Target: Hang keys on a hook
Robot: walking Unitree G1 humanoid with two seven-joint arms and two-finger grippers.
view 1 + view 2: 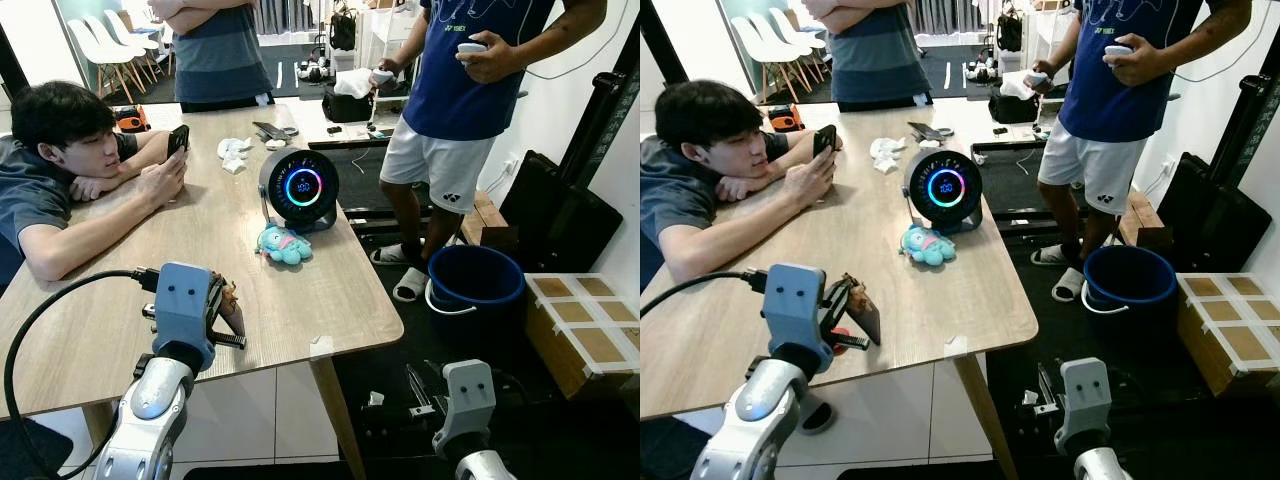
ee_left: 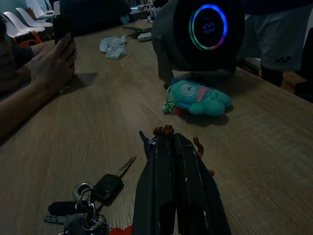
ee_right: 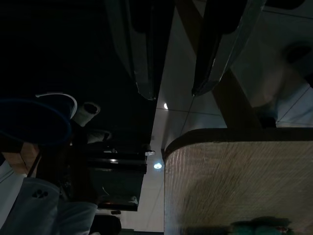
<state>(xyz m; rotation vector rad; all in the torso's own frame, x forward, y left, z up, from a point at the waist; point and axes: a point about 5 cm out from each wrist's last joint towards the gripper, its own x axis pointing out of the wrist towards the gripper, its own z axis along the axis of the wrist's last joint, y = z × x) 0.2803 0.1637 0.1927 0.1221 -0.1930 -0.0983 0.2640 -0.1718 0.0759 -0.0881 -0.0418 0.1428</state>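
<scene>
A bunch of keys (image 2: 93, 196) with a black fob lies on the wooden table (image 1: 200, 240) close to its near edge. My left gripper (image 2: 164, 139) hovers above and just beside the bunch, its black fingers shut on a brown braided cord (image 2: 163, 130) that pokes out at the tips. From the head camera the same gripper (image 1: 233, 316) sits low over the table's front left part, with a red tag and the keys (image 1: 845, 340) under it. My right gripper (image 1: 415, 385) hangs above table height by the table's corner, fingers (image 3: 142, 54) apart and holding nothing.
A round black device with a glowing ring (image 1: 298, 188) and a blue plush toy (image 1: 283, 245) stand mid-table. One person (image 1: 60, 170) leans on the table's left side with a phone; two others stand behind. A blue bucket (image 1: 475, 285) and cardboard box (image 1: 580, 320) sit on the floor to the right.
</scene>
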